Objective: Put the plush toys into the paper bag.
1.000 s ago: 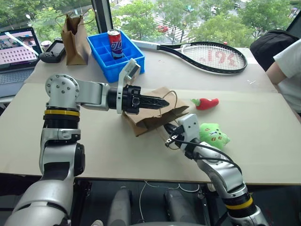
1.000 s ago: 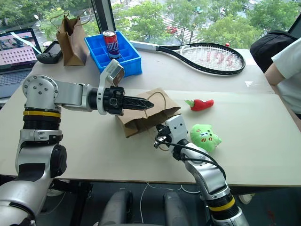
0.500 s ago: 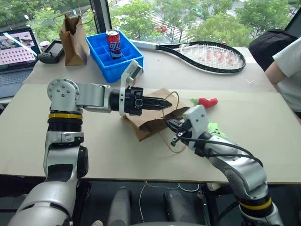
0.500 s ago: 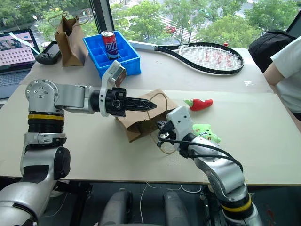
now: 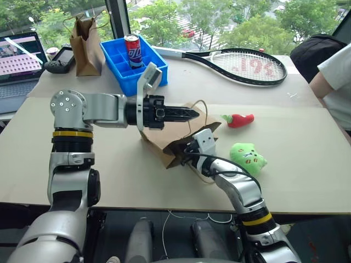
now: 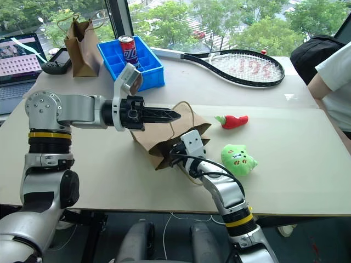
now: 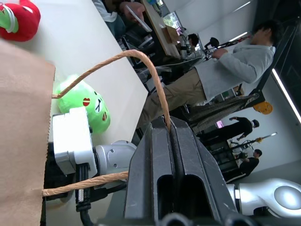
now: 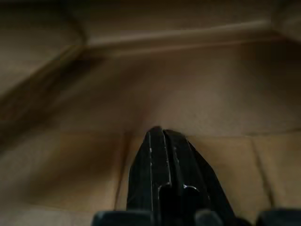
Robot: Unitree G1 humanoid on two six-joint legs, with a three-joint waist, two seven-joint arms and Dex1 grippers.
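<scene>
Both pincers closed — left pincer (image 7: 169, 129) clamping the paper bag's (image 5: 170, 137) handle, right pincer (image 8: 160, 134) now pushed inside its mouth.

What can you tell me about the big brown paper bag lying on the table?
The wide brown kraft paper bag lies tipped on its side on the pale table, mouth toward the robot. It looks creased, with thin looped paper-cord handles. The left gripper is shut on one handle, lifting it. The right gripper, shut, pokes inside the mouth. No toy shows inside the bag.
</scene>
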